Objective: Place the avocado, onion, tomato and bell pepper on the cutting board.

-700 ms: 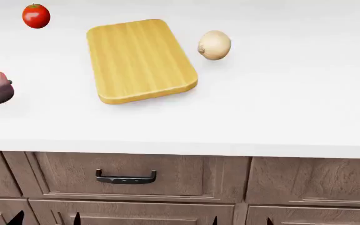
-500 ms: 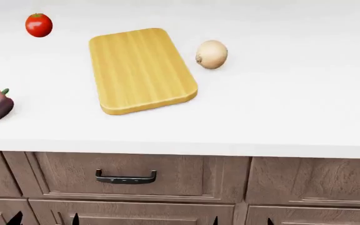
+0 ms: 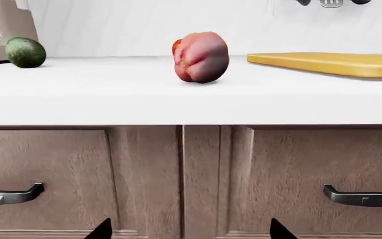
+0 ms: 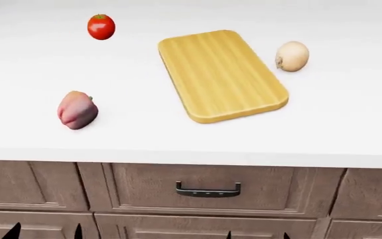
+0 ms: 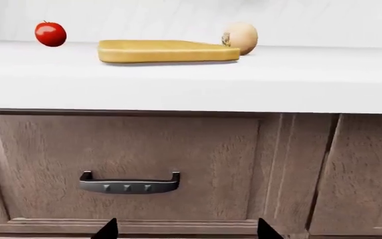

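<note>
Nothing is on the board yet. The light yellow-tan wooden cutting board [image 4: 222, 74] with rounded corners lies bare at upper centre of the head view, angled on the white countertop [image 4: 191, 139]. The pale cream onion [image 4: 292, 56] sits just beside the board's right edge, upper right. The glossy red tomato [image 4: 101, 27] with its green calyx is upper left, well apart from the board. The dull reddish-pink lobed bell pepper [image 4: 77, 110] rests mid-left, nearer the counter's front edge. The dark green bumpy avocado [image 3: 25, 52] shows only in the left wrist view, at that frame's upper left, beside a beige appliance [image 3: 5, 30].

Both arms hang low, facing the brown wooden drawer fronts [image 4: 204, 189]. Only dark fingertip slivers show at the bottom edges: left gripper [image 3: 189, 230] and right gripper [image 5: 185, 228] both look spread apart, with nothing between them.

My read: this is the opening approach, with no pick begun. The next move calls for raising an arm above counter level. The pepper looks handy for the left, the onion for the right.
</note>
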### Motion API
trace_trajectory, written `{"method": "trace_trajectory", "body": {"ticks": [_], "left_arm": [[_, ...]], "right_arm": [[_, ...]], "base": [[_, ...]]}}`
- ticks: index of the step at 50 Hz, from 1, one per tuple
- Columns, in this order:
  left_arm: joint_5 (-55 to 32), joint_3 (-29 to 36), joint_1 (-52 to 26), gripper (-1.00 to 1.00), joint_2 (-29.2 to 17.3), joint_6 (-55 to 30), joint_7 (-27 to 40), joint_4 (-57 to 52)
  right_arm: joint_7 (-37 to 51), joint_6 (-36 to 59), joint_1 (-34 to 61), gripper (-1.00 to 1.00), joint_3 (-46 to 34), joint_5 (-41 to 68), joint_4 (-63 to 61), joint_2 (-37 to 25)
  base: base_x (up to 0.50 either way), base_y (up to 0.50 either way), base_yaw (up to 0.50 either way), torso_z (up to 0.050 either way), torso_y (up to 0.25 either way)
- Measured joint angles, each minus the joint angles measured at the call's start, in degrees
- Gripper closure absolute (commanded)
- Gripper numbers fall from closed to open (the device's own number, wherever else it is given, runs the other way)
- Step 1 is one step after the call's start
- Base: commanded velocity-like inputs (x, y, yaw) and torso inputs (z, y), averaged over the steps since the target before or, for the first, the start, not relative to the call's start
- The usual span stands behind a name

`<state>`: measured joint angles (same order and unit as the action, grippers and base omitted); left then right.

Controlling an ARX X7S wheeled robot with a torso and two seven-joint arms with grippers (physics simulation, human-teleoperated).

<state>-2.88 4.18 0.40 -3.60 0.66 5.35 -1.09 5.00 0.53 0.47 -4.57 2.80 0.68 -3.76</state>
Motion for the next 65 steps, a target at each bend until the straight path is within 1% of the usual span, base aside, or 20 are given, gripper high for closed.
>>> {"method": "trace_trajectory", "body": {"ticks": [39, 55, 60, 65], "left_arm": [[-3.2, 3.3, -1.1, -1.00, -2.5, -0.5, 2.2, 1.2], [-4.2, 4.4, -0.2, -1.00, -3.8, -0.4, 2.7, -1.0], [-5.8, 3.8, 0.5, -1.00, -4.9, -3.9, 3.2, -6.3], [-8.5, 2.7, 0.2, -1.00, -6.5, -10.4, 4.1, -13.9]], "right_arm": [[2.5, 1.3, 1.0, -1.00, -3.2, 2.7, 0.8, -2.4], [4.4, 1.2, 0.4, -1.00, -4.4, 1.9, -1.1, -3.4], [5.0, 5.0, 0.6, -1.00, -4.5, 1.9, -5.6, -4.1], [5.6, 11.9, 2.0, -1.00, -4.1, 2.3, -12.8, -5.3]], "base": [[0.00, 0.50, 0.00, 0.000, 0.000], [0.00, 0.01, 0.00, 0.000, 0.000], [0.00, 0.00, 0.00, 0.000, 0.000], [0.00, 0.00, 0.00, 0.000, 0.000]]}}
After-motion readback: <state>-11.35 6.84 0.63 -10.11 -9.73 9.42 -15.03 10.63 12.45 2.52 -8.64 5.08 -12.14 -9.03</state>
